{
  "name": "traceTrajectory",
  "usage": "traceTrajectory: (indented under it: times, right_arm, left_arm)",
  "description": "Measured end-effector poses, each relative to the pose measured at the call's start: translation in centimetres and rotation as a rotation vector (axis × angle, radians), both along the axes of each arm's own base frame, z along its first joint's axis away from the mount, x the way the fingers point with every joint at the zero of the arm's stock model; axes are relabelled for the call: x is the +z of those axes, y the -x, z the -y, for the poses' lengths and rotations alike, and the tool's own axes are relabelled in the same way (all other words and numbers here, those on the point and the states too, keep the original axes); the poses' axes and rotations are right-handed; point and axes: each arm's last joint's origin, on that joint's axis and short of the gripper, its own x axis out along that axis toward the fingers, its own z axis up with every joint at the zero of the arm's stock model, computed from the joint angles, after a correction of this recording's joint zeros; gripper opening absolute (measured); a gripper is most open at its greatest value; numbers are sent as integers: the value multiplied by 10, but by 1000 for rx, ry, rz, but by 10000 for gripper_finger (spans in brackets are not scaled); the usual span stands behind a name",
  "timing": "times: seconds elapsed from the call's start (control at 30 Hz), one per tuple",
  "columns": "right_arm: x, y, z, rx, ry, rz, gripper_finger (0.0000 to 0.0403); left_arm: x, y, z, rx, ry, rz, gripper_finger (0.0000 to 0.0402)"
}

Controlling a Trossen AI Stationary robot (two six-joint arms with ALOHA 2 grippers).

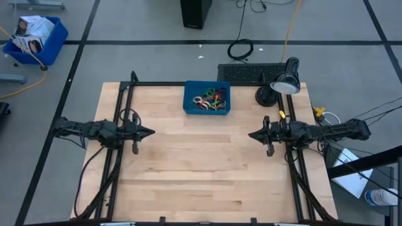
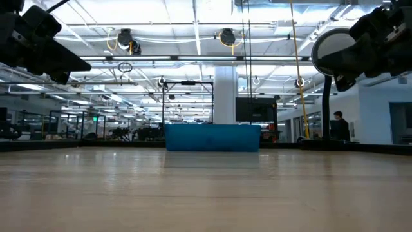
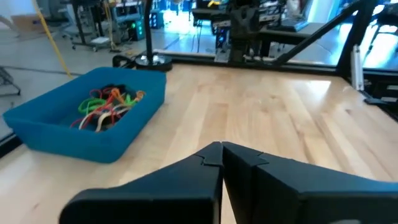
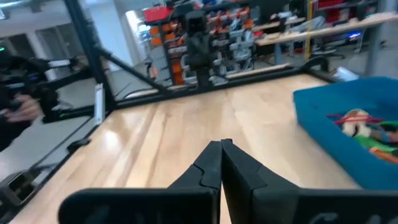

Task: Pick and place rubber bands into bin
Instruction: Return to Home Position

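Many rubber bands (image 1: pixel 210 100) in bin (image 1: pixel 188 108), far from closed left fingers (image 1: pixel 151 132), right fingers (image 1: pixel 250 134)

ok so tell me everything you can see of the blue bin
The bin is a small, shallow, rectangular blue tray with rounded corners, plastic by its look. It sits flat on the wooden table, midway along the far edge, with nothing gripping it. Inside lies a tangle of rubber bands: red, orange, green, black.

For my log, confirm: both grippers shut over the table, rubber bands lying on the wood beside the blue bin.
Wrong on the rubber bands: the high view shows them inside the blue bin. Left gripper and right gripper are shut.
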Motion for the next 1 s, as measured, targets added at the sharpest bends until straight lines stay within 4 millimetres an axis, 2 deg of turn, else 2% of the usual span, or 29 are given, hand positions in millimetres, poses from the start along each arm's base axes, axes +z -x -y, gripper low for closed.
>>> traceTrajectory:
  times: [0.23,0.63,0.77,0.87,1.0]
  right_arm:
    - [-3,8,2,25,-3,-16,0]
    - [-4,9,5,45,20,-24,0]
    - [-4,9,5,45,7,-24,0]
    - [-4,9,5,44,0,-24,0]
    - [-4,9,4,44,-20,-24,0]
  left_arm:
    - [-3,1,-3,39,-9,-34,7]
    - [-5,-1,-6,59,-15,-29,8]
    - [-2,-5,-5,34,-30,69,4]
    - [-3,-10,-2,-61,-43,196,6]
    - [-6,-11,-2,-117,-32,203,4]
